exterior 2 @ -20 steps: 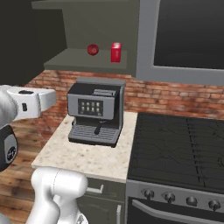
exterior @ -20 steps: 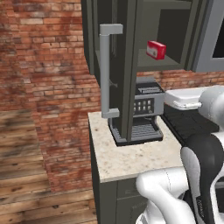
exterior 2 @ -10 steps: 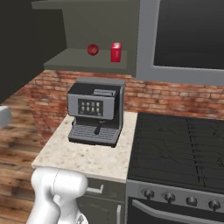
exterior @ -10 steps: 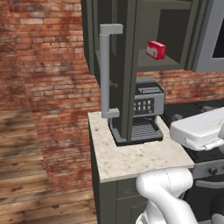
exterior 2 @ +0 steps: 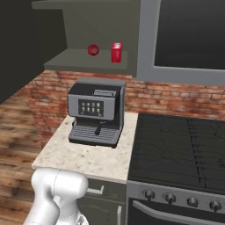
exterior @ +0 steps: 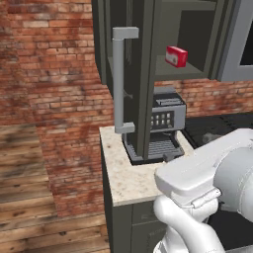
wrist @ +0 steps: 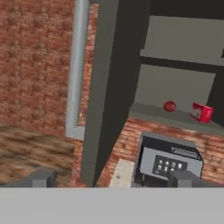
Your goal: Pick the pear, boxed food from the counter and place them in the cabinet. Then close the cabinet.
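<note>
Nearby, coffee machine (exterior 2: 96, 111) beneath cabinet (exterior 2: 94, 61)

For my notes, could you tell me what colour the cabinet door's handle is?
Light grey; the handle shows best in the left base view.

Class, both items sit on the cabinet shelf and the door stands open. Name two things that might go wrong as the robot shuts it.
1. The open tool may slip off the cabinet door's narrow edge or catch its bar handle.
2. The boxed food stands near the shelf's front edge, beside the pear; the closing door might knock it.
</note>
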### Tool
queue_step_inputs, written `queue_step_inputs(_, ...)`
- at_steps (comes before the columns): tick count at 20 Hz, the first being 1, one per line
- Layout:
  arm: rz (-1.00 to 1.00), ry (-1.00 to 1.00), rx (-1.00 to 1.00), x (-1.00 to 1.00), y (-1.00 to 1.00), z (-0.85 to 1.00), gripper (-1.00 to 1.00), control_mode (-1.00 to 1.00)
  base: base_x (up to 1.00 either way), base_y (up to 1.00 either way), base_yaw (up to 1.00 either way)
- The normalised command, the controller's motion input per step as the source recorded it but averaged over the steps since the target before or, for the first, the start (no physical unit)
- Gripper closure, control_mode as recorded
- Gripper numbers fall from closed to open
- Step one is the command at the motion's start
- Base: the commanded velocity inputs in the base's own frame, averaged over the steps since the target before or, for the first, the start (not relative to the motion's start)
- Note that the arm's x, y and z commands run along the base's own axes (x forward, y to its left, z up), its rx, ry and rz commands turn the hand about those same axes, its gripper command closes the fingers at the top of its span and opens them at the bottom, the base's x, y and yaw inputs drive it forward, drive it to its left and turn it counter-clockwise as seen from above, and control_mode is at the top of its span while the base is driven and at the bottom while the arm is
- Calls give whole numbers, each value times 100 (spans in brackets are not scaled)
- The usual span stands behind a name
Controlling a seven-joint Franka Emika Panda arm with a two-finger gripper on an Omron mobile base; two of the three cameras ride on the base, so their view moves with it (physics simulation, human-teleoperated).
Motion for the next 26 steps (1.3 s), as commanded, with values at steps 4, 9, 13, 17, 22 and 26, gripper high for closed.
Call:
queue_step_inputs(4, 0, 0, -40, 61, 67, 0, -100, -100, 0, 0, 0)
queue_step_inputs(9, 0, -9, -58, 64, 77, -6, -100, -100, 0, 0, 0)
queue_step_inputs(13, 0, -26, -64, 47, 71, -22, -100, -100, 0, 0, 0)
queue_step_inputs(17, 0, -23, -64, 53, 65, -32, -100, -100, 0, 0, 0)
queue_step_inputs(22, -1, -4, -48, 85, 31, -15, -100, -100, 0, 0, 0)
queue_step_inputs(26, 0, 0, -40, 97, 21, -10, -100, -100, 0, 0, 0)
